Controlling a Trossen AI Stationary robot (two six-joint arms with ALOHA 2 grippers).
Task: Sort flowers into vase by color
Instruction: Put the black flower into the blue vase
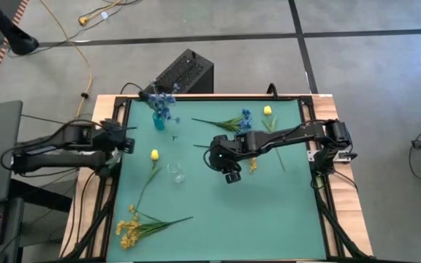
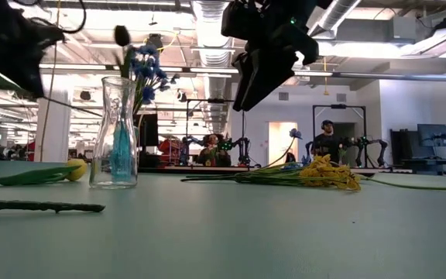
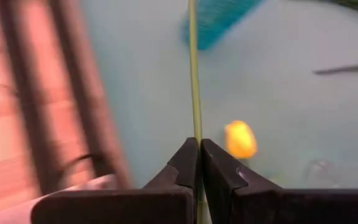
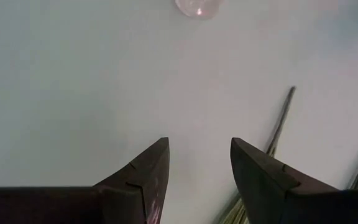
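Note:
My left gripper (image 1: 128,142) (image 3: 199,144) is at the table's left edge, shut on a thin green stalk (image 3: 194,93) that runs toward the blue-tinted vase (image 1: 158,121) (image 2: 118,136). That vase holds blue sprays (image 1: 163,102). My right gripper (image 1: 229,174) (image 4: 199,146) hangs open over the table's middle and touches nothing. A clear vase (image 1: 175,173) stands to its left. A yellow spray (image 1: 253,165) lies partly under the right arm. On the mat lie a yellow bud stem (image 1: 154,155), a yellow spray (image 1: 131,226), a blue spray (image 1: 234,122) and another yellow bud stem (image 1: 267,111). My left gripper pinches the thin green stalk (image 3: 195,127) between its two shut fingers. The stalk runs on ahead past the fingertips, along the fingers' line, toward the blue-tinted vase. Its far end lies beyond the wrist view, so the flower head does not show there.
A wooden frame (image 1: 101,183) borders the green mat. Cables run along the left and right rims. A black box (image 1: 185,71) stands beyond the far edge. The mat's near right part (image 1: 269,219) is bare. People and other robot arms show far off in the room.

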